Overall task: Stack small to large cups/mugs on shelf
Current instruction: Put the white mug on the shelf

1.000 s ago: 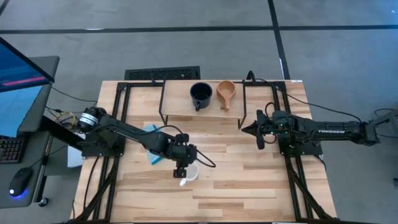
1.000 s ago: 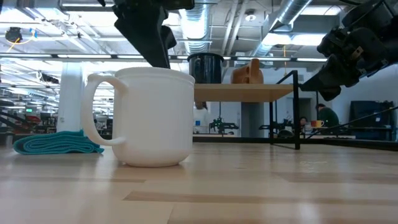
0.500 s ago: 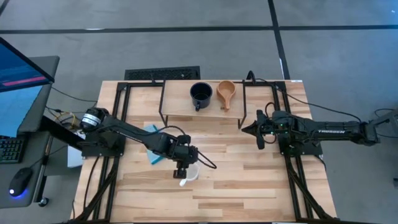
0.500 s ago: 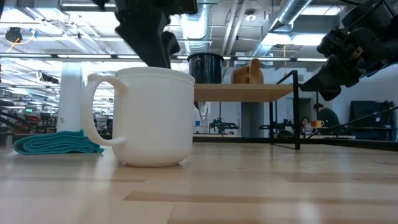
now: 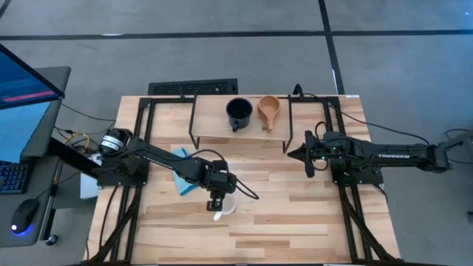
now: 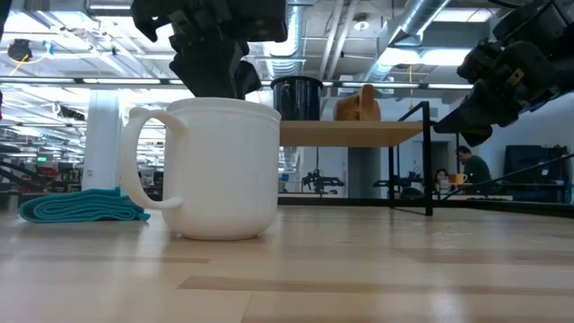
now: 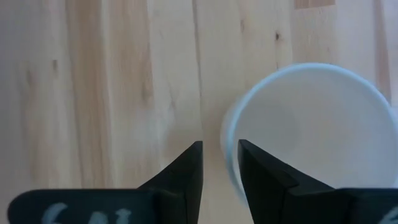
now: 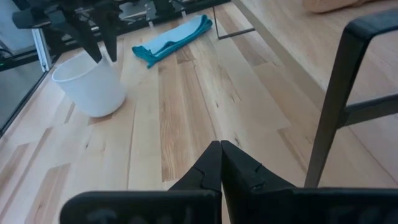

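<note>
The white mug (image 5: 225,204) stands upright on the counter (image 5: 295,222), near its middle, handle toward the front edge. The left gripper (image 7: 220,163) hangs directly over it with its jaws a little apart, straddling the mug's rim (one finger inside the wall, one outside); whether they actually pinch the wall I cannot tell. A blue folded cloth (image 5: 179,180) lies just beside the left arm. On the shelf (image 5: 211,122) at the back the dark mug (image 5: 239,112) and the tan wooden cup (image 5: 268,111) sit side by side. The right gripper (image 8: 221,149) waits above the counter near the shelf's right legs, jaws pressed together, holding nothing.
</note>
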Robot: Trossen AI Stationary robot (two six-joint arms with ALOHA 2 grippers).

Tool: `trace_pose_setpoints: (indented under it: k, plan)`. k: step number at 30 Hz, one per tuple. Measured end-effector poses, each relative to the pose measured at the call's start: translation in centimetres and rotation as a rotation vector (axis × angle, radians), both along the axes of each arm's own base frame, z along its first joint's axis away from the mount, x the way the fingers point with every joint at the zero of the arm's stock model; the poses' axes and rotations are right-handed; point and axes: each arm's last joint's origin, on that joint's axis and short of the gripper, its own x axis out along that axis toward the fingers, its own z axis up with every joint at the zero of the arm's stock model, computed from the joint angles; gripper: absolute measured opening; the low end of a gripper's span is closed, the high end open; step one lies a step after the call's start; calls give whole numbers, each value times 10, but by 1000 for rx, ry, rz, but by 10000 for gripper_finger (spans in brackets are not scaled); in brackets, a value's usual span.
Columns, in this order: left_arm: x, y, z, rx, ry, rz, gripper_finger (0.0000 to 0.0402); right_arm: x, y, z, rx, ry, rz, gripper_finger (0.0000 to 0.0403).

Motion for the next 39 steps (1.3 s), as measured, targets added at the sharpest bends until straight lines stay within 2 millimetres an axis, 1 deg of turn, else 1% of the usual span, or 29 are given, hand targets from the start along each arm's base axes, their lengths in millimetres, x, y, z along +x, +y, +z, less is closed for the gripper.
trace_pose_setpoints:
  k: [6, 11, 15, 20, 22, 25, 28, 31, 34, 36, 39]
  plan:
    - [1, -1, -5, -19, 23, -8, 67, 0, 0, -1, 2, 7, 0, 27]
    - [5, -2, -18, -6, 58, -20, 54, -1, 0, -1, 3, 14, 0, 27]
    - [5, -2, -18, -2, 59, -25, 40, -1, 0, -2, 4, 21, 0, 27]
    - [5, -1, -18, 3, 58, -30, 8, -1, 0, -2, 4, 22, 0, 27]
    - [5, 0, -18, 4, 60, -26, 7, -1, 0, -2, 4, 21, 0, 27]
    - [6, 2, -18, 6, 56, 25, 5, -1, 0, -2, 4, 21, 0, 27]
    - [6, 6, -17, 9, 62, 121, 4, -1, 0, -2, 11, 21, -3, 27]
    - [5, 10, -9, 13, 97, 161, 2, -1, 0, -2, 12, 21, -4, 27]
    - [8, 10, 8, 27, 99, 168, 2, -1, 0, -2, 12, 21, -4, 27]
    - [8, 11, 24, 55, 109, 174, 2, -1, 0, -2, 14, 21, -5, 27]
    - [4, 15, 54, 127, 69, 199, 1, -1, 0, -2, 29, 22, -11, 27]
